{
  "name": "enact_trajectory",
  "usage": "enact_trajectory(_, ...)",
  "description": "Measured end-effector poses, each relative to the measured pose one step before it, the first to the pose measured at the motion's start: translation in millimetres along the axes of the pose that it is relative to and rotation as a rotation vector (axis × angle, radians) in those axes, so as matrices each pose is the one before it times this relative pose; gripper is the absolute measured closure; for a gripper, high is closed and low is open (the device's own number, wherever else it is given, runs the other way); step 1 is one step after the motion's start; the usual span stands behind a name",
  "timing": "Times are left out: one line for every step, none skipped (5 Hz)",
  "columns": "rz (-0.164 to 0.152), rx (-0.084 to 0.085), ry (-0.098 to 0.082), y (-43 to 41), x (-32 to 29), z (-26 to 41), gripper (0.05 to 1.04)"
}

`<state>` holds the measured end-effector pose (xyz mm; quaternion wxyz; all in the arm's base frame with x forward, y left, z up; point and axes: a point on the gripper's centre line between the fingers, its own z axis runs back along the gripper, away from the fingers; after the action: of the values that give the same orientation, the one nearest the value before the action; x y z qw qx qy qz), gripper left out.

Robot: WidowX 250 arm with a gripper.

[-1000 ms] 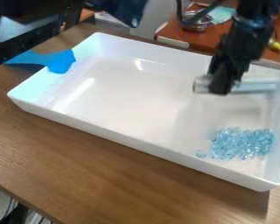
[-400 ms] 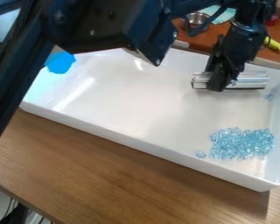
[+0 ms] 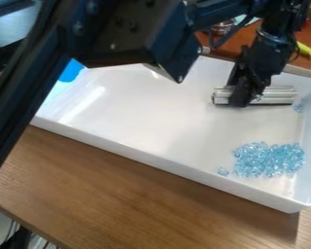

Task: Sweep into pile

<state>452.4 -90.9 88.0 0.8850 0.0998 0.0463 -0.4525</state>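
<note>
Toward the upper right of the white tray, the black gripper point(image 3: 241, 99) hangs down, shut on a silver metal bar point(image 3: 275, 96) that lies crosswise low over the tray floor. Clear light-blue beads point(image 3: 268, 159) form a heap in the tray's near right corner area, with one small clump point(image 3: 223, 171) just left of it. Beside the bar's right end, a few more beads point(image 3: 298, 107) sit near the right wall. Whether the bar touches the floor I cannot tell.
The white tray point(image 3: 164, 170) has raised walls and stands on a wooden table point(image 3: 119, 194). A blue object point(image 3: 71, 71) is at its far left, partly behind the arm. Behind are a metal bowl point(image 3: 221, 27) and a yellow item point(image 3: 304, 49).
The arm has swung across the upper left of the view. Gripper and bar have come down toward the tray floor, the bar now more level. The bead heap looks about the same.
</note>
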Motion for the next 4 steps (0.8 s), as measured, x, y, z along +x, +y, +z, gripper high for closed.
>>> enact_trajectory(-0.0121, 0.0161, -0.0193, -1.63, 4.39, -1.91, 0.702)
enact_trajectory(-0.022, 0.0055, -0.0021, -9.91, -6.18, -0.06, 0.702)
enact_trajectory(-0.0382, -0.0121, -0.0014, -20.54, -9.54, 0.32, 0.702)
enact_trajectory(-0.0549, -0.025, 0.0052, -26.03, -11.99, 3.81, 0.702)
